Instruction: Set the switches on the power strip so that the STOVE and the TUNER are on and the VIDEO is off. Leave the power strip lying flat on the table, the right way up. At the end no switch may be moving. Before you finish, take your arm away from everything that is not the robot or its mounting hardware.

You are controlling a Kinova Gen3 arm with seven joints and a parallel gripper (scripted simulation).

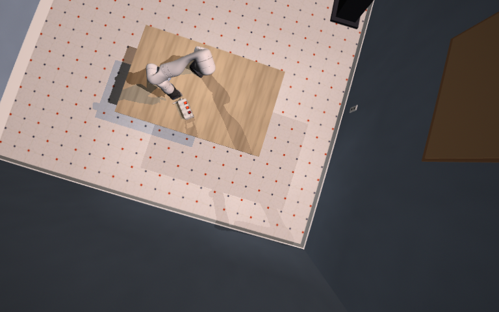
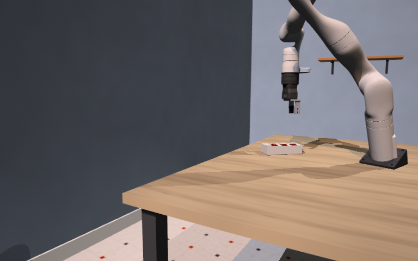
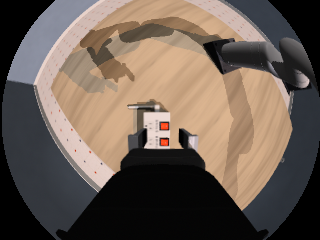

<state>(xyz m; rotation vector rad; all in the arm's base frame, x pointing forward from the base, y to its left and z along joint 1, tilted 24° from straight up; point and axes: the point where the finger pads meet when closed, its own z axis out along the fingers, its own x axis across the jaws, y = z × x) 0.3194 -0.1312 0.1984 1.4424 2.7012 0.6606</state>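
The power strip (image 2: 282,148) is seen lying flat at the far edge of the table (image 2: 277,197), right of centre in the exterior view. The gripper (image 2: 294,108) is held above its right end, well apart, jaws fully spread and empty. A withdrawal appears to be in hand, the switch (image 3: 163,126) labels being unreadable.

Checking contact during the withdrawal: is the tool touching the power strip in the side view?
No, the tool hangs open well above the power strip, with wall showing between them.
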